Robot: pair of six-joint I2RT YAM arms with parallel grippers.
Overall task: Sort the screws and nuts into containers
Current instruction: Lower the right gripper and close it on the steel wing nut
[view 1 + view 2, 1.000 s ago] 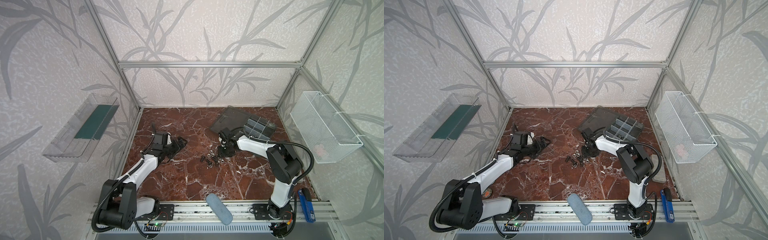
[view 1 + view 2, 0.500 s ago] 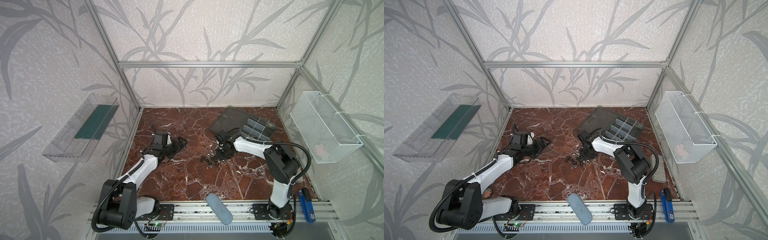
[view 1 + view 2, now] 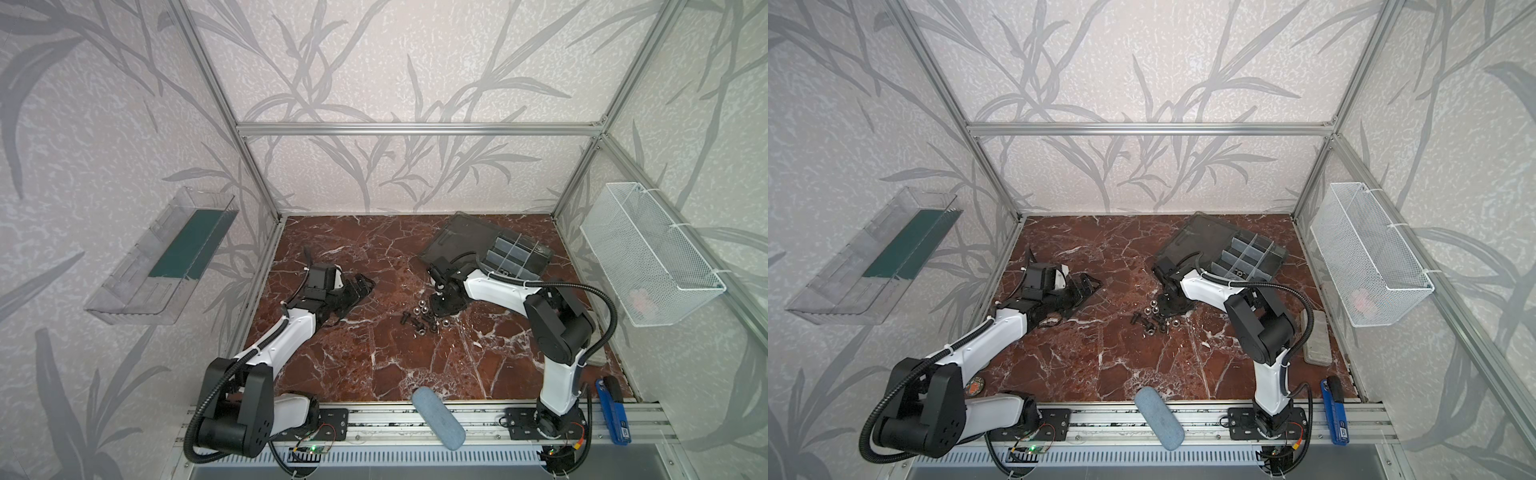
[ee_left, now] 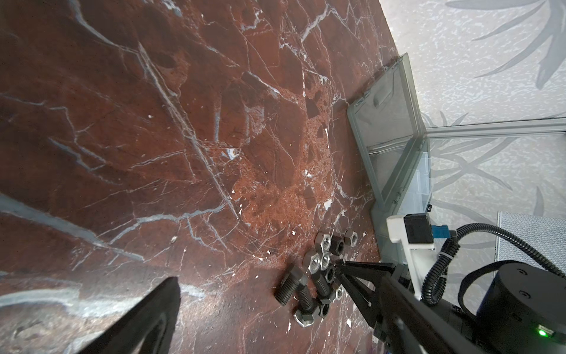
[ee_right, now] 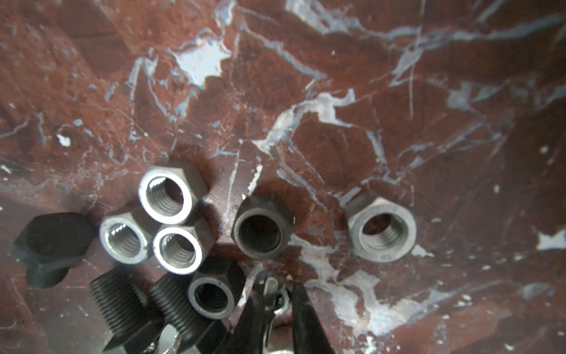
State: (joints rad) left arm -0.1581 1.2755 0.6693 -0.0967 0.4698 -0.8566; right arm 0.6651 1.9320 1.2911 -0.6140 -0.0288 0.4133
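Now | red marble floor (image 3: 374, 361) | right tool (image 5: 275, 292) pinched, seemingly on nut (image 5: 282, 303) | left tool (image 3: 359, 289) spread

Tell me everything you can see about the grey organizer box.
The organizer box is flat dark grey plastic, sitting askew on the marble table near the back right corner. Its smoky translucent lid is swung open, lying beside it. Clear dividers split it into small rectangular compartments; one near compartment seems to hold something small and dark.

right end effector (image 5: 277, 289) pinched low, left end effector (image 3: 362, 286) spread.
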